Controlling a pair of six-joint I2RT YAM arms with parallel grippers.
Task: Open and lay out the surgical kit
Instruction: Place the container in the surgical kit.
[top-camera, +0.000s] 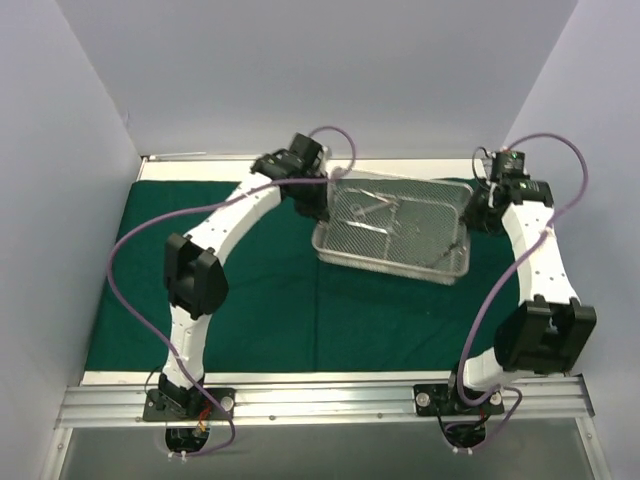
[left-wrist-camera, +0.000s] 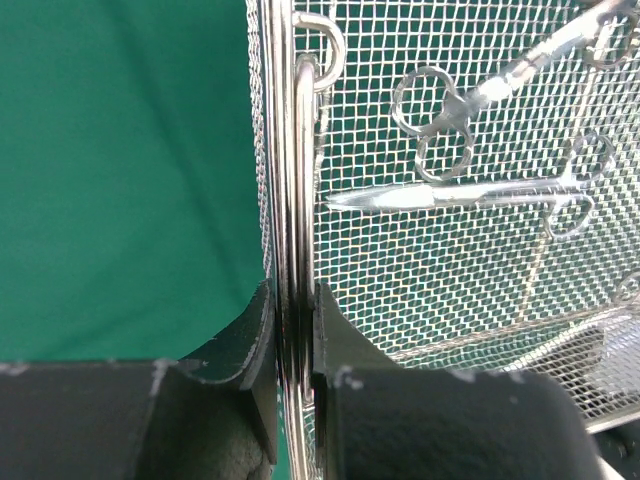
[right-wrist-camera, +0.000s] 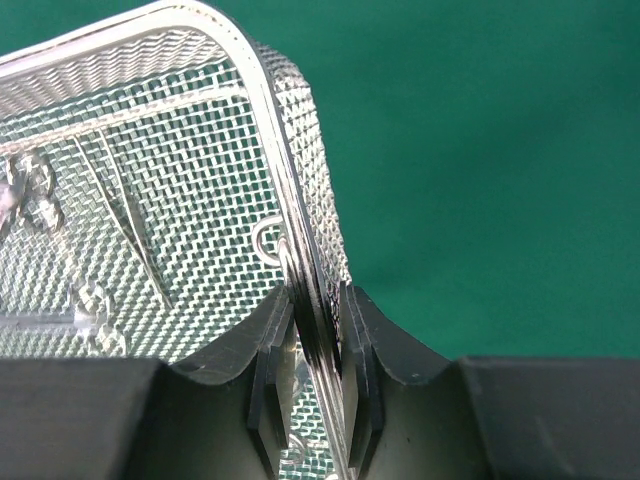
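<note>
Left gripper (left-wrist-camera: 295, 335) pinches the tray (top-camera: 385, 263) at its left end rim, right gripper (right-wrist-camera: 320, 345) at the right end rim — both clamped on wire. Tray is over the spread drape (top-camera: 270, 310), scissors (left-wrist-camera: 470, 195) inside

The tray (top-camera: 385, 260) is silver mesh, the drape (top-camera: 262, 312) plain dark green.

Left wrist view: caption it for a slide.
Left gripper clamped on the mesh tray, scissors inside, green drape beneath.

White links (top-camera: 235, 215), black joints (top-camera: 195, 272), purple cables (top-camera: 109, 278) from the silver rail (top-camera: 320, 397) to my black left gripper (top-camera: 318, 205) and right gripper (top-camera: 470, 215).
</note>
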